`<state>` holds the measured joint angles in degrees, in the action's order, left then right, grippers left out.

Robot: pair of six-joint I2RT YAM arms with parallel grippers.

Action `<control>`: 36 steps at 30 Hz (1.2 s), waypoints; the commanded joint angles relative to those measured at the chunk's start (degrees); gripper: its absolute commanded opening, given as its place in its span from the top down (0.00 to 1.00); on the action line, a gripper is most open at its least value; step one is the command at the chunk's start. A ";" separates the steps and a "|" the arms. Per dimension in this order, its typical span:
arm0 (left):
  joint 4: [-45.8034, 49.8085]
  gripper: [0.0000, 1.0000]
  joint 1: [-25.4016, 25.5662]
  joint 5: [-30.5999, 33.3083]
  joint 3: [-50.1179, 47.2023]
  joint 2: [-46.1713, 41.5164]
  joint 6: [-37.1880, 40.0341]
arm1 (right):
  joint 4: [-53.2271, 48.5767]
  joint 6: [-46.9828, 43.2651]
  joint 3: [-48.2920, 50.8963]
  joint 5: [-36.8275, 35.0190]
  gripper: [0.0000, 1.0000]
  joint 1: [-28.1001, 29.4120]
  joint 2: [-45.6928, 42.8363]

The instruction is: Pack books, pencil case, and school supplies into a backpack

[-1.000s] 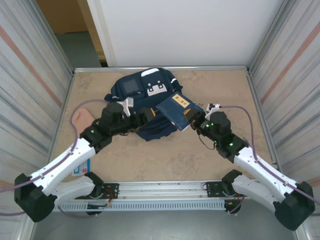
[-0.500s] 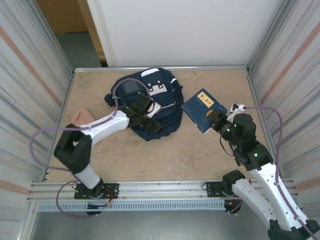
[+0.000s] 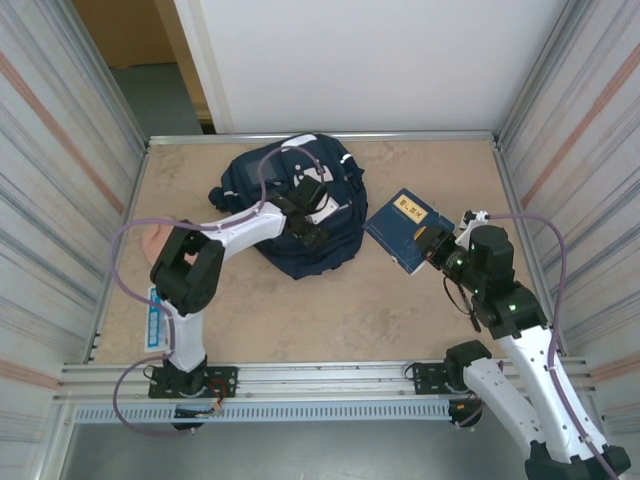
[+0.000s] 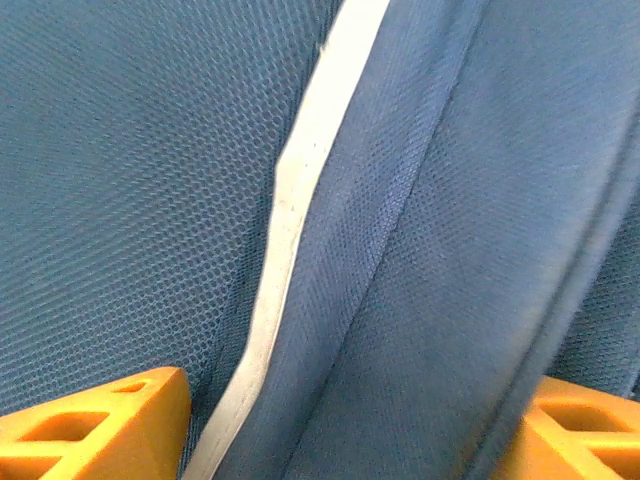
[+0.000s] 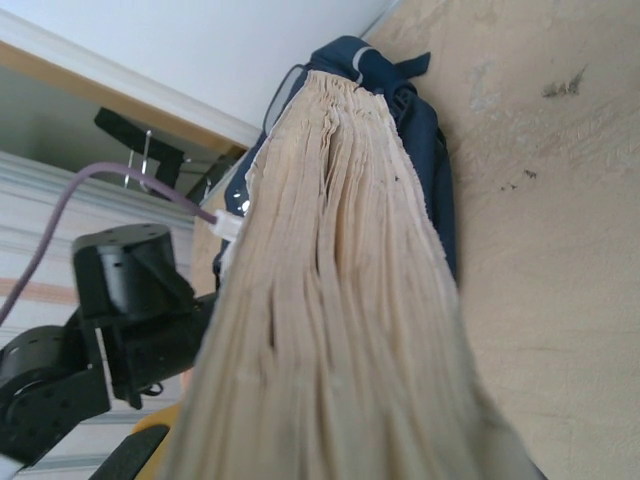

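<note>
1. Currently, my right gripper [image 3: 433,248] is clenched on the near corner of the navy book [image 3: 405,222]. In the right wrist view its page edges [image 5: 340,300] fan out straight ahead.
2. Book sits tilted over the table [image 3: 330,310], just right of the backpack [image 3: 290,195]; cannot tell if they touch.
3. My left gripper [image 3: 310,222] rests on top of the backpack, released: orange fingertips [image 4: 90,420] spread wide, with navy mesh and a white stripe [image 4: 290,230] between them.
4. Peach-pink lump [image 3: 150,237] and light-blue oblong [image 3: 156,322] lie at the table's left edge, apart from the backpack.
</note>
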<state>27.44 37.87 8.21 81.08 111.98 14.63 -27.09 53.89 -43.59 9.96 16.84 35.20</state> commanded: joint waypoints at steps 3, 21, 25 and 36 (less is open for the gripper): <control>3.11 0.25 0.01 -2.14 1.34 2.53 0.90 | 2.22 -1.52 -0.46 4.31 1.00 -2.06 0.38; 16.54 1.00 2.34 5.98 24.74 -5.65 -7.89 | 2.49 3.61 5.26 10.47 1.00 0.27 0.00; 17.44 1.00 3.46 7.25 28.06 -8.63 -8.32 | 11.09 9.25 9.25 15.17 1.00 1.91 3.38; 14.87 1.00 4.45 9.24 26.83 -15.62 -7.33 | 33.02 10.86 6.60 7.21 1.00 11.77 25.18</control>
<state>46.72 42.78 14.68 106.15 100.31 7.62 -5.19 64.05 -34.20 20.34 27.29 56.18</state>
